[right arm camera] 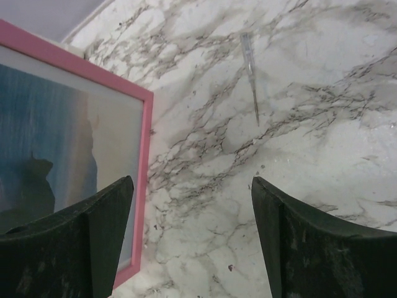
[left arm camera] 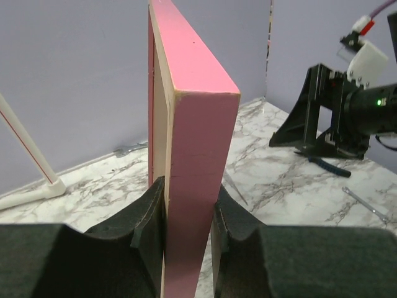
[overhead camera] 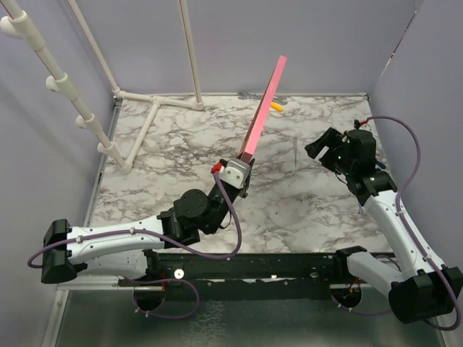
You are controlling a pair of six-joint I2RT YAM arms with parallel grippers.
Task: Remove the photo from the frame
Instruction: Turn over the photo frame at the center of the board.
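Note:
The frame [overhead camera: 263, 110] stands upright on its edge above the marble table, its thin pink side toward the top camera. My left gripper [overhead camera: 242, 162] is shut on its lower end. In the left wrist view the black pads [left arm camera: 151, 217] press both faces of the frame [left arm camera: 198, 118]. My right gripper [overhead camera: 323, 148] hovers to the right of the frame, open, with nothing between its fingers. In the right wrist view the gripper [right arm camera: 192, 205] faces the frame's pink border [right arm camera: 147, 155], and the photo [right arm camera: 43, 136] of blue water and pale sky shows inside it.
A white pipe rack [overhead camera: 137, 137] stands at the back left. A small yellow object [overhead camera: 277, 105] lies behind the frame. A thin clear pen-like tool [right arm camera: 251, 74] lies on the marble between the arms. Purple walls close in the table.

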